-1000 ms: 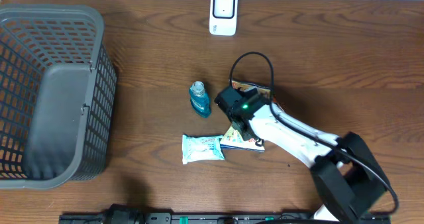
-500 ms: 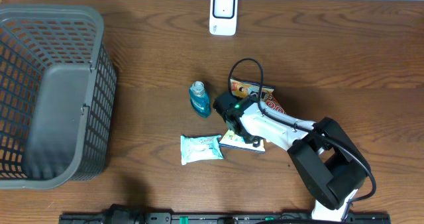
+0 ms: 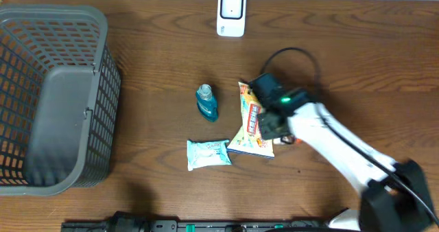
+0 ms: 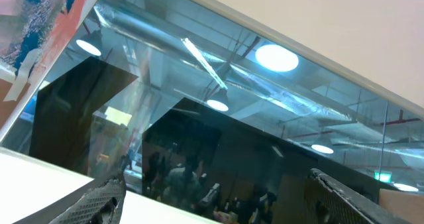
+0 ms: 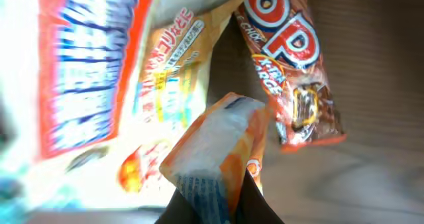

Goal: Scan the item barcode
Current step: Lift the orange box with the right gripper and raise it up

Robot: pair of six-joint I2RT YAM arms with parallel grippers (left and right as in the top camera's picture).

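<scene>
In the right wrist view my right gripper is shut on the corner of an orange and white snack packet, which bends up between the dark fingers. Overhead, the same gripper sits just right of that packet at mid-table. A brown and red snack packet lies beside it. The white scanner stands at the far edge, well apart from the packet. My left gripper points up at a window and ceiling, its fingers wide apart and empty. No barcode can be made out.
A blue bottle stands left of the packets. A pale wipes pack lies in front of it, with another flat packet next to it. A large grey basket fills the table's left end.
My right gripper has gone from open to shut on the orange packet. The arm has swung right, and the packet now bends up at the gripped corner.
</scene>
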